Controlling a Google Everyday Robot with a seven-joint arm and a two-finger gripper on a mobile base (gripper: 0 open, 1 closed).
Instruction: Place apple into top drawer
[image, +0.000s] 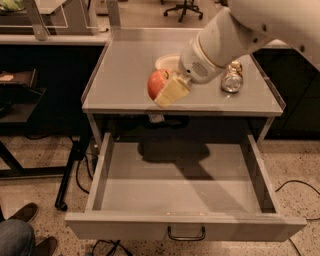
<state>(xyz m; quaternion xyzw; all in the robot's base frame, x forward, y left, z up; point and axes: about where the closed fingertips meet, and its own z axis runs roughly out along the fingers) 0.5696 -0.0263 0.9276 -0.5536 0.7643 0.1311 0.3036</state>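
Observation:
The red-orange apple (156, 83) is held in my gripper (167, 90), whose cream fingers (173, 90) are shut on it. The apple hangs above the front edge of the grey tabletop (125, 75), lifted off it. The top drawer (185, 227) stands pulled wide open below, with its dark pull handle (186, 235) at the middle of the front panel. Its inside is bare, and the arm's shadow falls on the drawer floor. My white arm (240, 30) reaches in from the upper right.
A cream bowl (167, 61) sits on the tabletop behind the gripper, partly hidden by it. A shiny metallic can (232, 78) lies at the right of the tabletop. A person's shoes (22, 212) show at the lower left floor. Cables lie on the floor.

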